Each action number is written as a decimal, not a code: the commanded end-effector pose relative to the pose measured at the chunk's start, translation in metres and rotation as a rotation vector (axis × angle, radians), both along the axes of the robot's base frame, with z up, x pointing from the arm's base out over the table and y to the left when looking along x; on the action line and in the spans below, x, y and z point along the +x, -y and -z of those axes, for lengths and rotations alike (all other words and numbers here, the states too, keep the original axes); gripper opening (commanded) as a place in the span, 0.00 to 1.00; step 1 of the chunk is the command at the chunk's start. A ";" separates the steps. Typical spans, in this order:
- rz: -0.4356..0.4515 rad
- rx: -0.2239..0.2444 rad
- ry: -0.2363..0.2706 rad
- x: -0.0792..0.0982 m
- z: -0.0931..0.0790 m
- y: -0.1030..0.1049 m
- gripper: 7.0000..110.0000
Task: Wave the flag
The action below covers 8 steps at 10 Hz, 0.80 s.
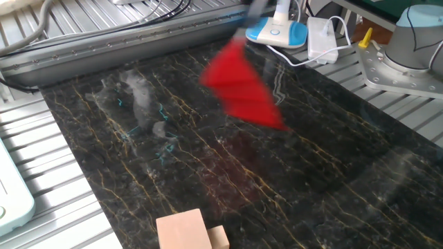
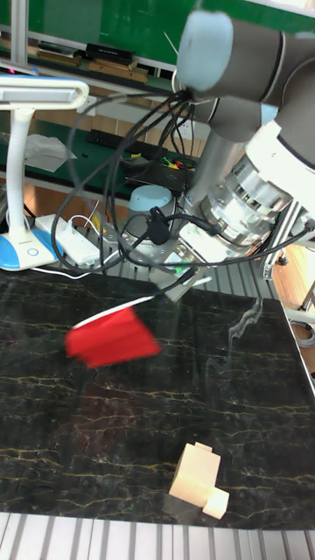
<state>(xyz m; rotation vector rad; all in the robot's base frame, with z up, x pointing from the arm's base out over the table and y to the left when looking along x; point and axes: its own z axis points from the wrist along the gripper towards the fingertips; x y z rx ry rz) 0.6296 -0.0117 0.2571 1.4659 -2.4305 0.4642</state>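
Note:
The red flag (image 1: 242, 90) hangs blurred in the air above the dark marble table (image 1: 332, 173), its cloth spread wide and slanting down to the right. In the tall fixed view the flag (image 2: 114, 339) floats left of the arm, and its thin white stick runs up to the right into my gripper (image 2: 179, 287). The gripper is motion-blurred and shut on the stick's end. In the fixed view only a dark smear of the gripper (image 1: 255, 10) shows at the top edge, above the cloth.
Two pale wooden blocks (image 1: 185, 232) lie at the table's front edge, also seen as blocks (image 2: 198, 477). A blue-based white lamp (image 1: 277, 31) and a white adapter (image 1: 322, 38) with cables stand behind the table. Metal slats surround it.

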 end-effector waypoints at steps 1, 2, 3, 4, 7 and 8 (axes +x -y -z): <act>-0.190 -0.224 0.138 0.059 -0.029 0.051 0.00; -0.225 -0.260 0.150 0.068 -0.033 0.060 0.00; -0.228 -0.248 0.131 0.065 -0.030 0.062 0.00; -0.120 -0.104 0.032 0.029 -0.009 0.041 0.00; 0.135 0.135 -0.176 -0.042 0.007 -0.018 0.00; 0.196 0.188 -0.222 -0.056 0.007 -0.035 0.00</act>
